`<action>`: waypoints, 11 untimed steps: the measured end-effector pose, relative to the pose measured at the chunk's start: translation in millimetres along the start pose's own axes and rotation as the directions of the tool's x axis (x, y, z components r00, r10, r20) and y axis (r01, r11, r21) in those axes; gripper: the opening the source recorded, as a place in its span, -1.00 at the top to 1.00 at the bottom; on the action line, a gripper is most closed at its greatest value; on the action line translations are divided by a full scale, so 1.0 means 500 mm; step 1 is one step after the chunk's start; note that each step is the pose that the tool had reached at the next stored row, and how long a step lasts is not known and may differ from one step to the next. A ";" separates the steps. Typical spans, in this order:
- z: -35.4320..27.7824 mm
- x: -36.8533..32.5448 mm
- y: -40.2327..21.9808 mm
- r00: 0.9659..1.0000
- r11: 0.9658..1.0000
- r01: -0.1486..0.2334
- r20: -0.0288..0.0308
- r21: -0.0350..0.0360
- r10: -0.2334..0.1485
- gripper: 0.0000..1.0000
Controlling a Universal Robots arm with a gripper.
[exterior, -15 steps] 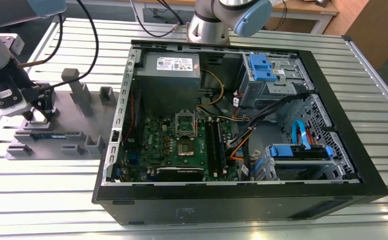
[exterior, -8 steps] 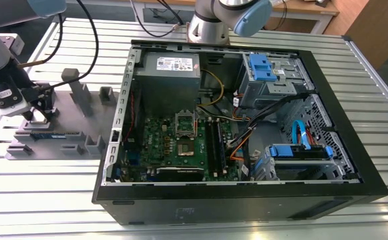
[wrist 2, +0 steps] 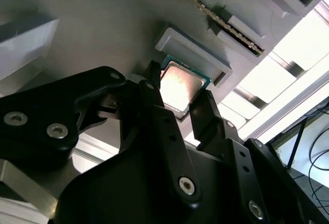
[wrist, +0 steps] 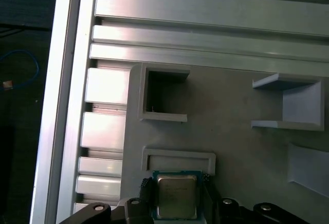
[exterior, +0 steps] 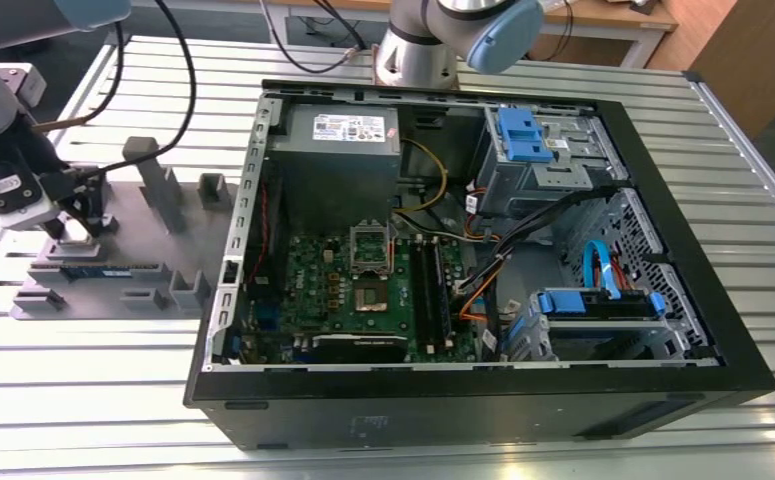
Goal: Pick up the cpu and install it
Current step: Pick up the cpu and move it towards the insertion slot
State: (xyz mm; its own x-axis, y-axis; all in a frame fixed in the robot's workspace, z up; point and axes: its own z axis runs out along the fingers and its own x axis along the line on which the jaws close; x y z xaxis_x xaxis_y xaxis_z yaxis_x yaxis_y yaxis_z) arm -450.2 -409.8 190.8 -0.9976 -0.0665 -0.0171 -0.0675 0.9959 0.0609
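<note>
Pincer [exterior: 75, 232] gripping the cpu [wrist: 176, 196] at a grey holder tray [exterior: 147, 250].
At the exterior view's left, its fingers [wrist: 145, 189] close against two opposite cpu edges, beside a shallow pocket [wrist: 179, 155]; pick-up looks in hand, and lifting calls for a level hold. A memory stick [exterior: 94, 271] lies in the tray. Rightward, the open case [exterior: 494, 400] holds the green board [exterior: 334, 290].

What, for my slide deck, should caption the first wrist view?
Tool straddling the cpu on the grey fixture plate atop the slatted aluminium table.
</note>
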 end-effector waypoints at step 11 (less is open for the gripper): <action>-0.035 -0.001 0.002 1.000 1.000 0.000 0.000 0.000 0.000 0.06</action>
State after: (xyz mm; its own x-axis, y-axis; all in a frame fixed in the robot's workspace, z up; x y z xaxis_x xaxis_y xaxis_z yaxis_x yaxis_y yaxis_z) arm -450.2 -409.9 208.4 -0.9976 -0.0666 -0.0171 -0.0675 0.9958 0.0613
